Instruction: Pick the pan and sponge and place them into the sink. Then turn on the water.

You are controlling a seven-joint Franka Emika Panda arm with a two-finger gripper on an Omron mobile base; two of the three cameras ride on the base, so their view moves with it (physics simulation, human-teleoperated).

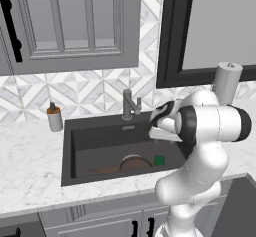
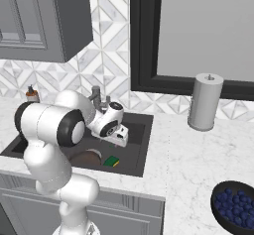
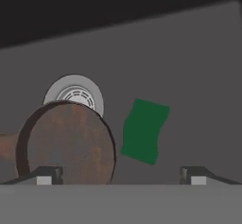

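Note:
The dark brown pan [image 3: 66,145] lies on the floor of the dark grey sink [image 3: 189,76], partly covering the silver drain [image 3: 75,94]. The green sponge [image 3: 144,131] lies flat just beside the pan. My gripper [image 3: 122,176] hangs open above both, with nothing between its fingers. From the left base, the pan [image 1: 135,162] and the sponge [image 1: 159,160] sit near the front wall of the sink [image 1: 100,136]. From the right base, my gripper [image 2: 121,139] hovers over the pan [image 2: 85,155] and the sponge [image 2: 111,161]. Water is out of view at the grey faucet [image 1: 128,104].
A soap dispenser [image 1: 54,116] stands on the marble counter left of the sink. A paper towel roll [image 2: 204,101] stands to the right by the window, and a dark bowl of blueberries [image 2: 235,204] sits at the counter's front right. Grey cabinets hang above.

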